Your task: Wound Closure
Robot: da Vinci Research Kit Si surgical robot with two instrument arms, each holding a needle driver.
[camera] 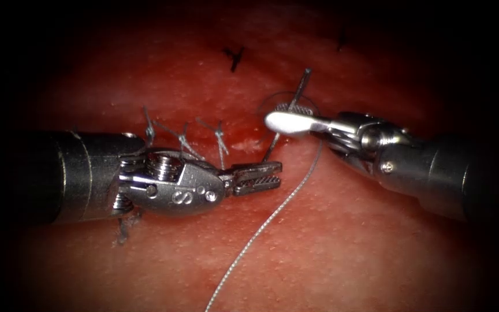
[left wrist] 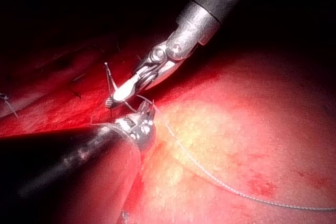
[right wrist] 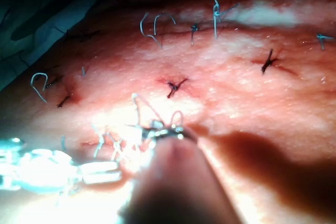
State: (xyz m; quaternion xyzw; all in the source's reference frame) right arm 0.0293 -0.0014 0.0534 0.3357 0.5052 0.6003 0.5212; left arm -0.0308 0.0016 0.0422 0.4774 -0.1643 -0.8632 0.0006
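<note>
Two tools meet over the tissue [camera: 330, 242] in the endoscope view. The left tool [camera: 258, 177] comes in from the left with its fingers [camera: 255, 169] slightly parted and nothing between them; their tips reach the lower part of the needle. The right tool [camera: 289, 117] comes in from the right with its fingers closed on the needle [camera: 300, 89], gripping it partway along its curve. One end of the needle rises free on the far side of the fingers, and the other part runs down on the near side to the left tool's fingertips, where it goes behind the upper finger; whether it is in the tissue cannot be told. Thread [camera: 272, 216] trails from beside the right tool toward the near edge, passing just right of the left tool's tips. Knotted stitches [camera: 183, 138] stand along the cut behind the left tool.

From the left wrist view, the right tool [left wrist: 118, 95] holds the needle [left wrist: 108, 80] upright in closed fingers, just beyond the left tool [left wrist: 144, 116]. Thread [left wrist: 220, 182] lies across the pale tissue.

From the right wrist view, stitches [right wrist: 173, 85] dot the tissue beyond the right tool [right wrist: 163, 132], and the left tool [right wrist: 100, 171] lies brightly lit nearby.
</note>
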